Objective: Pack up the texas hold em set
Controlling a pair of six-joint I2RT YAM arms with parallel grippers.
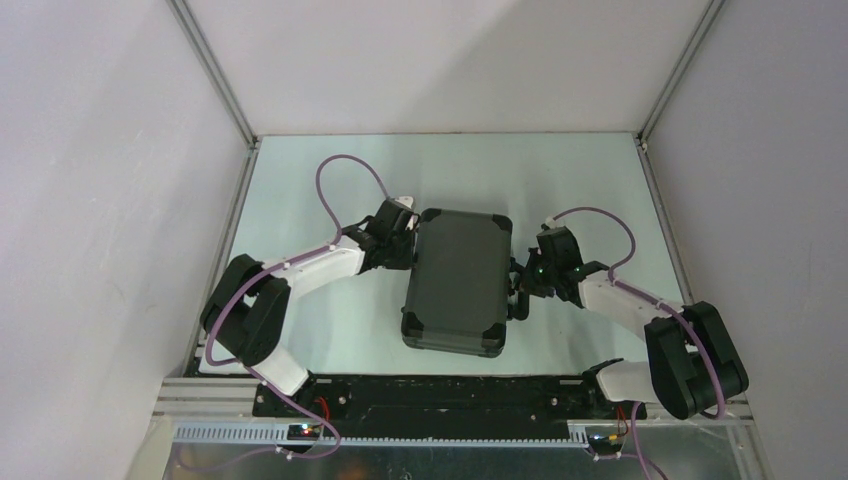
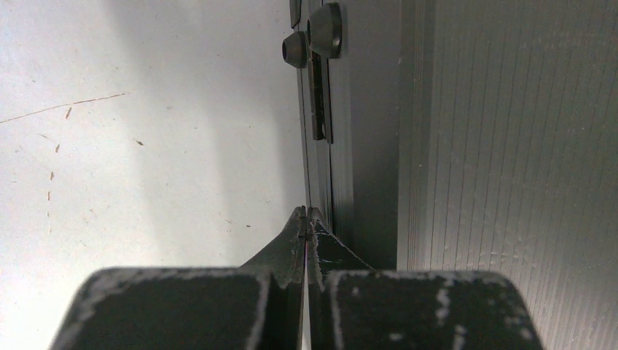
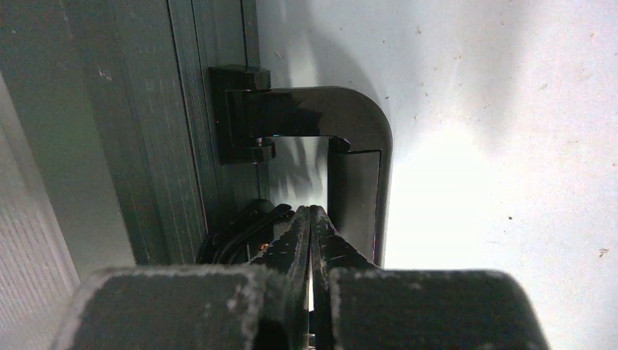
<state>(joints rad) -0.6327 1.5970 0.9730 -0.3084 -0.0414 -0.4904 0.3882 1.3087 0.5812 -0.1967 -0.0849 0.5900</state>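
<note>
Here, both pinched-together end effectors (image 1: 409, 244) (image 1: 518, 294) flank the closed briefcase (image 1: 457, 280).

Probably a robotics lab cell: plain white panels (image 1: 100, 180) wall a pale tabletop (image 1: 300, 180) on the left, right and far sides; two cabled robot arms (image 1: 320, 268) stand at the near edge, by a slotted aluminium rail (image 1: 440, 434).
</note>
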